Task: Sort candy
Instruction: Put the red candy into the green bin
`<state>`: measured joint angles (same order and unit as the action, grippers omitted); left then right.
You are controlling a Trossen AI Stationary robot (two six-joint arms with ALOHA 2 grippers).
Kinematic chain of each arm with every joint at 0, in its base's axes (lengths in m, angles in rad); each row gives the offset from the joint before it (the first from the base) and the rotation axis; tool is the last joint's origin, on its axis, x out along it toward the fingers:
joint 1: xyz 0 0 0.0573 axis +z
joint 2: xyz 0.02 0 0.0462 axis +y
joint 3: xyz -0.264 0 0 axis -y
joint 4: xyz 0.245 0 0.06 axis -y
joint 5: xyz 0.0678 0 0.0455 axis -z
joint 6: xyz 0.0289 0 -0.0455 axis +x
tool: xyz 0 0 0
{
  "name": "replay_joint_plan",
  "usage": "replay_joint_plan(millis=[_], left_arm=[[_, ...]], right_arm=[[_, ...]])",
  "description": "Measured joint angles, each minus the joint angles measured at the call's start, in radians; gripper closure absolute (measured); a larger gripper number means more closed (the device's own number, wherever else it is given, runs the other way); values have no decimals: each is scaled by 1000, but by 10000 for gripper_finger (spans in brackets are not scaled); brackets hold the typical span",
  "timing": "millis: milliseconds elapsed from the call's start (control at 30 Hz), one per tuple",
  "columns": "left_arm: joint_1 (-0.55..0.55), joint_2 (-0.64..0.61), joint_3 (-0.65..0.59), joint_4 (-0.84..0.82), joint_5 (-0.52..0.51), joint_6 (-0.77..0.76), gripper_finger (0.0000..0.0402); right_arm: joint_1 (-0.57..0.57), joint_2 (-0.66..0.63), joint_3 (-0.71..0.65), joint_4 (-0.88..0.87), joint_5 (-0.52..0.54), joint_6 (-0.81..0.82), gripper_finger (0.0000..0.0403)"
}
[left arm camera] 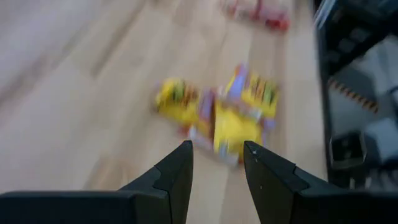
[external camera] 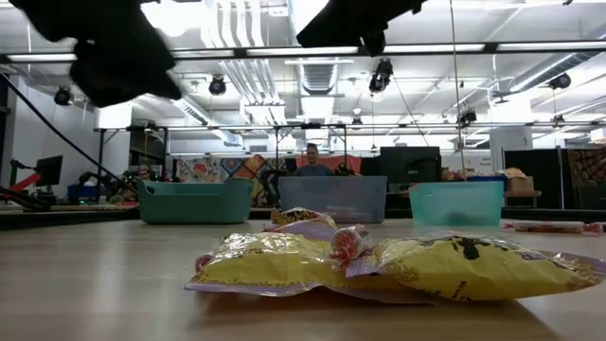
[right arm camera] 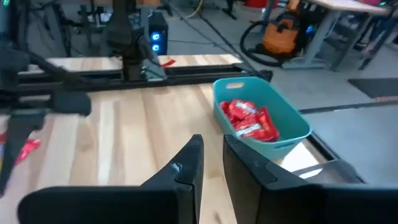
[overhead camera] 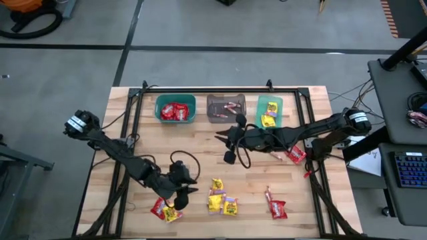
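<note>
while the left hand (overhead camera: 189, 186) hovers open, yellow packets (overhead camera: 221, 201) lie beside it.

the left arm reaches in from the table's left edge toward the near middle, bent at the elbow; the left gripper (overhead camera: 187, 183) hangs low over the table with its fingers (left arm camera: 177, 171) apart and nothing between them; the right arm stretches from the right edge across to the table's middle, nearly straight; the right gripper (overhead camera: 230, 139) hovers above the table, its fingers (right arm camera: 189, 163) close together with a narrow gap, holding nothing.
</note>
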<state>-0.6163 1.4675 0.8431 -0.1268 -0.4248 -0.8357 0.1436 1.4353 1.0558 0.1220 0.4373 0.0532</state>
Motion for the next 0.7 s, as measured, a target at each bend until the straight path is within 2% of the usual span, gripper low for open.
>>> replay_joint_plan(millis=[167, 300, 400, 567, 700], left_arm=[[-30, 32, 101, -275, 29, -117, 276], [-55, 54, 128, -391, 157, -249, 276], [-85, 64, 129, -444, 237, -325, 276], [-158, 70, 129, -521, 336, -341, 276], [-244, 71, 128, -610, 337, -295, 276]], right_arm=[[22, -8, 37, -162, -37, 123, 349], [33, -8, 64, -336, -94, 218, 349], [40, -8, 65, -401, -104, 288, 349], [67, -8, 63, -442, -108, 330, 341], [93, -8, 63, -446, -108, 341, 321]])
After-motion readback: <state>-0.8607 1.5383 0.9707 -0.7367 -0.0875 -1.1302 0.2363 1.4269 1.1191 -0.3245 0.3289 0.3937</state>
